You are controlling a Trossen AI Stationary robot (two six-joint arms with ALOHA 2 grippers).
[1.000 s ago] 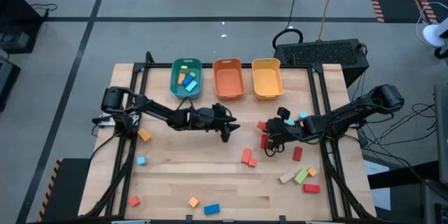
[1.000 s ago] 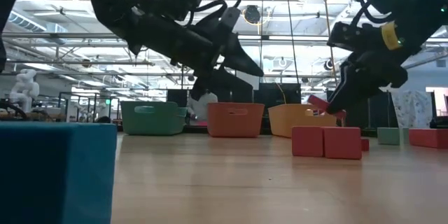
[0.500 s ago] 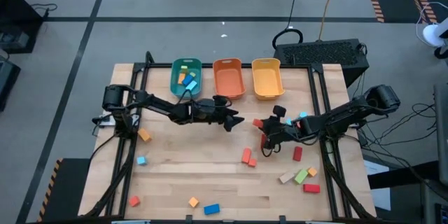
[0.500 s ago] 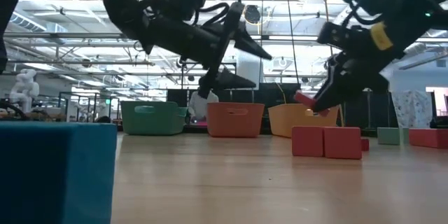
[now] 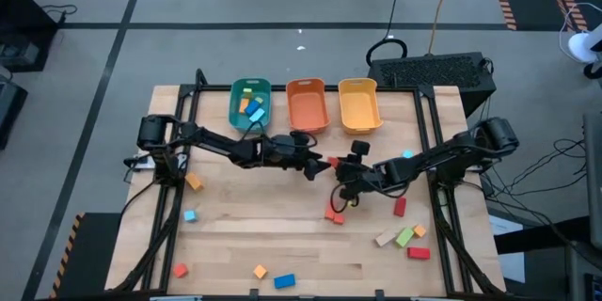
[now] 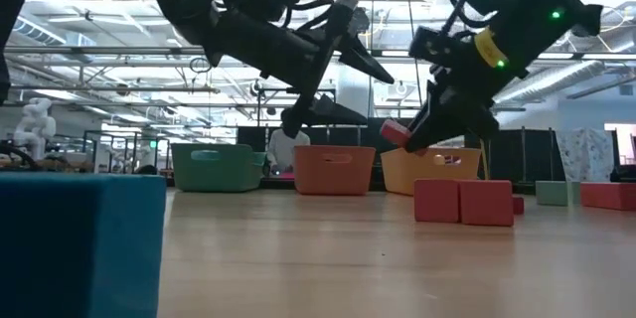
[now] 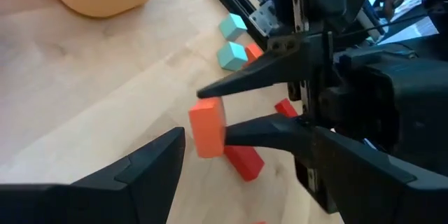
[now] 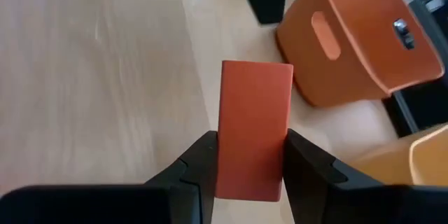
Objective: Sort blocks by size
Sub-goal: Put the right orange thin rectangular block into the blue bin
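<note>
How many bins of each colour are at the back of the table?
Teal bin: 1
Orange bin: 1
Yellow bin: 1
Total: 3 bins

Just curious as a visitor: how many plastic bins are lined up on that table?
3, in a row along the table's far edge: a teal bin holding a few blocks, an orange bin in the middle, and a yellow bin on the right. None seems hidden.
</note>
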